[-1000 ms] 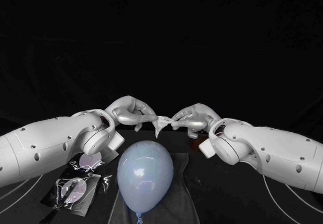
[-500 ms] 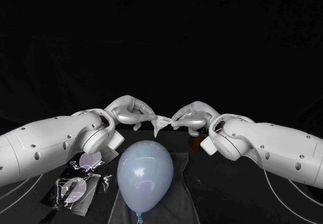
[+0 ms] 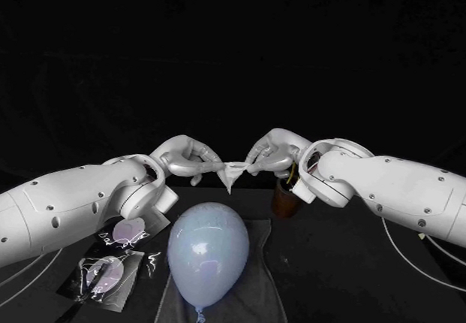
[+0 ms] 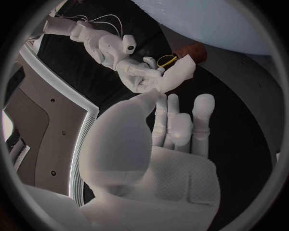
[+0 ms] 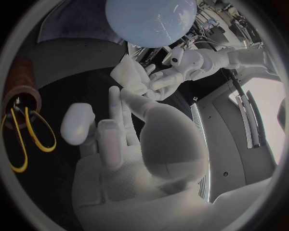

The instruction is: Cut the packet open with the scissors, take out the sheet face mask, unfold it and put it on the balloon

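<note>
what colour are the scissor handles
Yellow, clearest in the right wrist view, where the scissors stand in a brown cup.

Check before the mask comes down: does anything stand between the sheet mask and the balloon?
Nothing visible does. The left hand and right hand pinch the sheet mask beyond the far end of the balloon. The brown holder stands off to its right, the packet to its left.

Scissors (image 5: 29,126) blades out of sight inside brown cup (image 5: 18,79).

Left hand (image 3: 190,158), right hand (image 3: 272,155) raised, nearly touching; both pinching.
</note>
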You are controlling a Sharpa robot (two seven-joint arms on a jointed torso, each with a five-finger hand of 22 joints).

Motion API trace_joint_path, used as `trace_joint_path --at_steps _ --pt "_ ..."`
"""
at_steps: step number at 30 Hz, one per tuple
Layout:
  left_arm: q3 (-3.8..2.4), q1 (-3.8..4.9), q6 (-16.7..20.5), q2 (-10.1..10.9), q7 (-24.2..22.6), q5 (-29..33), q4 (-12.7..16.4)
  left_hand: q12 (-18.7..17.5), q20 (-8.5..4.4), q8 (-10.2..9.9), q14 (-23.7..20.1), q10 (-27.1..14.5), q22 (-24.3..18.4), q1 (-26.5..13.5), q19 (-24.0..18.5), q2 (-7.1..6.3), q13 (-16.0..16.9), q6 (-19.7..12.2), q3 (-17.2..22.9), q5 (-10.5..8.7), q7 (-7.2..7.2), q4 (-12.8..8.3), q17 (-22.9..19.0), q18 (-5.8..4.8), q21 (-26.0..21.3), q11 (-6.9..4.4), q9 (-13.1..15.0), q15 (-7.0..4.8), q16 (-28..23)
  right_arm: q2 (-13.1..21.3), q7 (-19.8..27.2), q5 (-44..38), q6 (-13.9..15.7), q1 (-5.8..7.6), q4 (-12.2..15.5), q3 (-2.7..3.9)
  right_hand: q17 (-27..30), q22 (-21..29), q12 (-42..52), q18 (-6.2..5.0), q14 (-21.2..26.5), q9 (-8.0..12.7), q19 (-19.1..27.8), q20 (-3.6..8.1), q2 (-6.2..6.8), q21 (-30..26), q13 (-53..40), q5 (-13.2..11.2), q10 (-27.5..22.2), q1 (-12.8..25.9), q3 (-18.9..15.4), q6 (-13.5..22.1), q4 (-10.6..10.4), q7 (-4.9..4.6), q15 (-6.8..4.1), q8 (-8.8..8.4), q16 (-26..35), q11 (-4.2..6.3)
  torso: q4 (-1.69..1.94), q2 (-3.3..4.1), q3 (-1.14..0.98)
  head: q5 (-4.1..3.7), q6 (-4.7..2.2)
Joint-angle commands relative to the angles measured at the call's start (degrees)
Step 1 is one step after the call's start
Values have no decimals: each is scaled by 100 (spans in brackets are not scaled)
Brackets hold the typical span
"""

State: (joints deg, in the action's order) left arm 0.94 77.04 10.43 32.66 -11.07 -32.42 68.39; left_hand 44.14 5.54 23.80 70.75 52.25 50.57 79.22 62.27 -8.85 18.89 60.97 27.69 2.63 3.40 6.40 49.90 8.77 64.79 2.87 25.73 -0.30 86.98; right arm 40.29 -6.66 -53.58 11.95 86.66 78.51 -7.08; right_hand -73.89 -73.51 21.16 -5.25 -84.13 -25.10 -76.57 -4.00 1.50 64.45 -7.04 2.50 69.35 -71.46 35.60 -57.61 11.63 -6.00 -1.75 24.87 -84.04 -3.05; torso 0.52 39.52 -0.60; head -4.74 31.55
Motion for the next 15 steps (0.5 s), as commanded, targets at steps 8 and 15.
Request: trace_joint_path --at_steps 8,15 --pt "-7 26 74 -86 -138 -215 -172 14 -5 34 32 28 14 78 26 -2 -7 4 28 6 23 1 -2 -30 27 -12 56 -5 22 -196 -392 -1821 -651 180 -234 -8 -59 -54 35 -41 -278 -21 -86 8 -2 80 -16 29 176 42 61 -57 20 2 -45 58 -53 124 4 2 0 -33 -13" --pt "-7 48 83 -128 -164 -290 -249 13 -7 35 36 31 19 81 29 -1 -8 5 32 6 28 2 6 -31 31 -14 56 -7 23 -344 -496 -2408 -570 200 -405 -21 -96 -86 38 -30 -286 -27 -113 11 11 127 -24 29 187 55 75 -66 24 11 -51 69 -68 131 10 8 -4 -32 -16"
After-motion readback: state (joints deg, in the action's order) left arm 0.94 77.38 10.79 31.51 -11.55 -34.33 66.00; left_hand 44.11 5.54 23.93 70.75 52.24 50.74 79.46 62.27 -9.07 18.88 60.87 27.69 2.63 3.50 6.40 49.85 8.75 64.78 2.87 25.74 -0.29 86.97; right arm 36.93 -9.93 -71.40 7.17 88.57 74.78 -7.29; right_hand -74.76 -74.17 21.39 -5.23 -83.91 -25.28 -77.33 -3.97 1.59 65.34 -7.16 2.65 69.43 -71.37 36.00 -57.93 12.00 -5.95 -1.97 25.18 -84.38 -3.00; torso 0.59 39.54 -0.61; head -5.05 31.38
